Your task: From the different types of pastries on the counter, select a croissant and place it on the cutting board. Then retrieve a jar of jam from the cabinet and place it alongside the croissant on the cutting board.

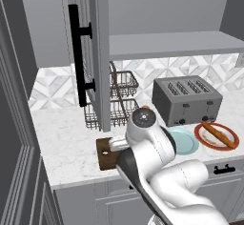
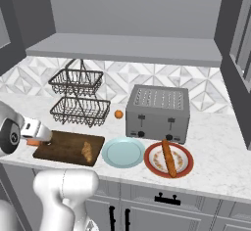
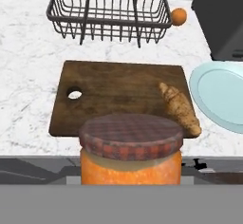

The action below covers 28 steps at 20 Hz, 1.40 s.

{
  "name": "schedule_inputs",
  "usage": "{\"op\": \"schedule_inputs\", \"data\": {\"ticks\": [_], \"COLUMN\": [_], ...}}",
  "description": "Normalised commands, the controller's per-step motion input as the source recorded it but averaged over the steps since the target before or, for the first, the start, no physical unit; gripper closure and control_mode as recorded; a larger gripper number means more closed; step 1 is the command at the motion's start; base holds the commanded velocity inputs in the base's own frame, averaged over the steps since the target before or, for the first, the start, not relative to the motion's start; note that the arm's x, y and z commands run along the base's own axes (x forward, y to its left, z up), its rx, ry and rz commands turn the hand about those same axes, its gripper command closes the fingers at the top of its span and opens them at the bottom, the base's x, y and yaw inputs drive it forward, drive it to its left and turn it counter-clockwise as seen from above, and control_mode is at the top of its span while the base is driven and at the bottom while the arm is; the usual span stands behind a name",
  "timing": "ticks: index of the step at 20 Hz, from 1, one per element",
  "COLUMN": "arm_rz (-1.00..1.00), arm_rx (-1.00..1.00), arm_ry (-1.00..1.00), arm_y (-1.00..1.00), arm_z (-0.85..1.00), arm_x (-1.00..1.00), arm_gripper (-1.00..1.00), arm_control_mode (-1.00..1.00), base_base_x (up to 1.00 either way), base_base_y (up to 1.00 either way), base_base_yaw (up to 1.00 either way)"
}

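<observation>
Gripper [image 2: 33,141] clenched on the jam jar [image 3: 130,149], hovering at the near edge of the marble counter [image 3: 28,90]. Ahead lies the cutting board [image 3: 114,88], croissant [image 3: 179,108] at its right end; beyond stand wire baskets [image 3: 109,12], under the grey cabinet [image 2: 127,46].

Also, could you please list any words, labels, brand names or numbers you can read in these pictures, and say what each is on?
None can be read.
The jar of jam has a checked lid and a plain orange body, no label.
The toaster has dark knobs on its front but no legible marks.
The cutting board is unmarked.
</observation>
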Motion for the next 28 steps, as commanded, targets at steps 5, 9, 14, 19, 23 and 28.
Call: {"op": "schedule_inputs", "data": {"ticks": [5,9,14,19,23,28], "arm_rz": [0.00,0.00,0.00,0.00,0.00,0.00], "arm_rx": [0.00,0.00,0.00,0.00,0.02,0.02], "arm_ry": [-0.20,-0.13,-0.06,-0.14,-0.07,-0.03], "arm_y": [-0.06,-0.29,-0.33,-0.17,-0.18,-0.16], "arm_z": [-0.35,-0.46,-0.61,-0.53,-0.48,-0.52], "arm_x": [0.20,0.31,0.21,0.14,0.52,0.51], "arm_gripper": [1.00,1.00,1.00,1.00,1.00,1.00], "arm_control_mode": [-1.00,-1.00,-1.00,-1.00,-1.00,-1.00], "base_base_x": [0.00,0.00,0.00,0.00,0.00,0.00], "base_base_y": [0.00,0.00,0.00,0.00,0.00,0.00], "base_base_yaw": [0.00,0.00,0.00,0.00,0.00,0.00]}}
